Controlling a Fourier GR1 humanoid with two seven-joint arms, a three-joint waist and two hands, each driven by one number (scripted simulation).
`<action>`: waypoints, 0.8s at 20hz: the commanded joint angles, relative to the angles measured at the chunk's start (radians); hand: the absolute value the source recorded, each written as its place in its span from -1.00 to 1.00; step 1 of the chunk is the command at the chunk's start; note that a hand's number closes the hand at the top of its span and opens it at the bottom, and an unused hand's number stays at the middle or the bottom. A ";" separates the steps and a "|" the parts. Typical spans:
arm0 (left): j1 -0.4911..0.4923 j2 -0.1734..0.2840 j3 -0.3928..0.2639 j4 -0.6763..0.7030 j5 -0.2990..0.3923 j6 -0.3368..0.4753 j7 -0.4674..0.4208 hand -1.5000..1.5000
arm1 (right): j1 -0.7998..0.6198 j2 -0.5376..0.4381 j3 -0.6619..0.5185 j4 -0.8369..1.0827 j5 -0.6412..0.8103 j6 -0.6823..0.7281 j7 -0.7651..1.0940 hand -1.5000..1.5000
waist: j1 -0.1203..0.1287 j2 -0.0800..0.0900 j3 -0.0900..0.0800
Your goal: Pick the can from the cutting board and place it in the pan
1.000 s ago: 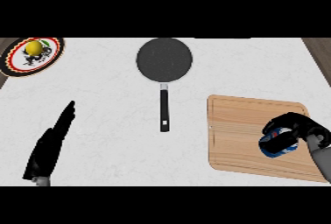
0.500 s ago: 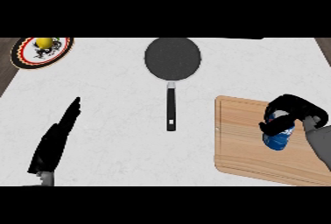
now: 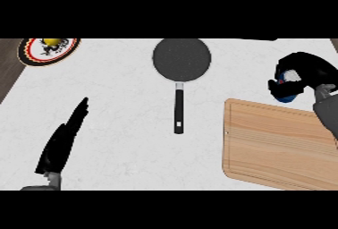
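While the can (image 3: 288,86) had sat low on the cutting board (image 3: 277,147) a second before, it now hung at the upper right of the frame, above the board's far edge and off the wood — so the pick looked done and the carry toward the pan (image 3: 181,59) was under way. Right hand (image 3: 305,71): fingers curled round the can, hiding most of it; only a blue patch with a little red and white showed. Pan lay at upper centre, handle pointing down the frame, well apart from the hand — a leftward move remained. Left hand (image 3: 65,138) rested at lower left, fingers straight, holding nothing. Plate (image 3: 48,48) at upper left, uninvolved.
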 commanded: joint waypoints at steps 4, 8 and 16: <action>0.001 0.003 0.005 -0.007 -0.007 0.004 0.009 0.00 | -0.138 0.045 -0.026 0.077 0.142 -0.325 -0.300 1.00 | -0.001 -0.001 0.000; 0.001 0.026 0.036 0.029 0.012 -0.019 -0.032 0.00 | -0.278 0.133 -0.054 0.260 0.148 -0.372 -0.409 1.00 | -0.002 0.000 -0.003; -0.056 -0.021 -0.013 0.007 -0.036 0.016 0.042 0.00 | -0.519 0.341 -0.133 0.563 0.091 -0.354 -0.465 1.00 | 0.003 0.005 -0.003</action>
